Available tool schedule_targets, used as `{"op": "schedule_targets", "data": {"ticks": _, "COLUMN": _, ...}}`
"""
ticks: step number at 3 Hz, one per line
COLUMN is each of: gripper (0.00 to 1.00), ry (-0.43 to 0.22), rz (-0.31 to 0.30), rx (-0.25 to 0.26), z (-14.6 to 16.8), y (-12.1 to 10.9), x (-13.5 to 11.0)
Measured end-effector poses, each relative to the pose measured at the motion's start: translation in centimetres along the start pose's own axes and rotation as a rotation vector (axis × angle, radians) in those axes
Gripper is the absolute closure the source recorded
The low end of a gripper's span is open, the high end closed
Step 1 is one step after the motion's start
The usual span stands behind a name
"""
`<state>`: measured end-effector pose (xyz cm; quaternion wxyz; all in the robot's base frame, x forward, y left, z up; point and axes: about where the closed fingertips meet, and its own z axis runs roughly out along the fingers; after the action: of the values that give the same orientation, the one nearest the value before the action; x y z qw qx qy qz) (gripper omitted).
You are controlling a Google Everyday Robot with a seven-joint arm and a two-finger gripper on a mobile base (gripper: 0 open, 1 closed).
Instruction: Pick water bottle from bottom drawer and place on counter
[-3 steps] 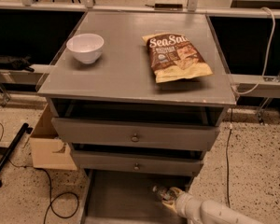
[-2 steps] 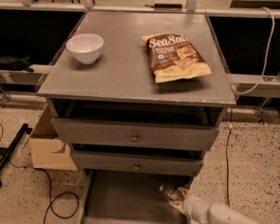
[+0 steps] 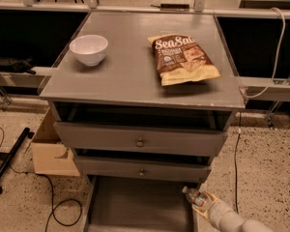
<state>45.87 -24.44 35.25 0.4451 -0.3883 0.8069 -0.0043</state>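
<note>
Water bottle (image 3: 194,195) now sits at the right edge of the bottom drawer (image 3: 135,208), over its right side wall, tilted with the white cap pointing up-left. A second ago it was lower and further left, over the drawer floor, so it has shifted right and slightly up. Gripper (image 3: 203,201) is closed around the bottle body, arm coming in from bottom-right corner; the bottle moves with it, so grasp looks good. Bottle appears off the drawer floor, though contact with the side wall can't be ruled out.

Meaning: pick is done or nearly done, extraction underway, place not started. Table (image 3: 130,81) top is well above, past two closed knobbed drawers. On it: white bowl (image 3: 89,49) left, chip bag (image 3: 184,60) right, free space in the middle and front for the bottle. Drawer still pulled out. Cardboard box (image 3: 50,151) on the floor left of the cabinet, not relevant.
</note>
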Motion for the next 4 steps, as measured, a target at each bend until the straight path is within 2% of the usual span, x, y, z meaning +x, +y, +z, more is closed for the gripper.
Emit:
{"op": "schedule_targets", "data": {"ticks": 1, "gripper": 1.0, "ry": 0.0, "rz": -0.001, "rx": -0.001, "z": 0.1, "y": 0.1, "x": 0.0}}
{"op": "schedule_targets", "data": {"ticks": 2, "gripper": 1.0, "ry": -0.019, "rz": -0.108, "rx": -0.002, "z": -1.0, "y": 0.8, "x": -1.8}}
{"op": "schedule_targets", "data": {"ticks": 3, "gripper": 1.0, "ry": -0.093, "rz": -0.237, "rx": -0.018, "z": -4.0, "y": 3.2, "x": -4.1}}
{"op": "schedule_targets", "data": {"ticks": 4, "gripper": 1.0, "ry": -0.216, "rz": -0.333, "rx": 0.02, "z": -8.6, "y": 3.9, "x": -7.6}}
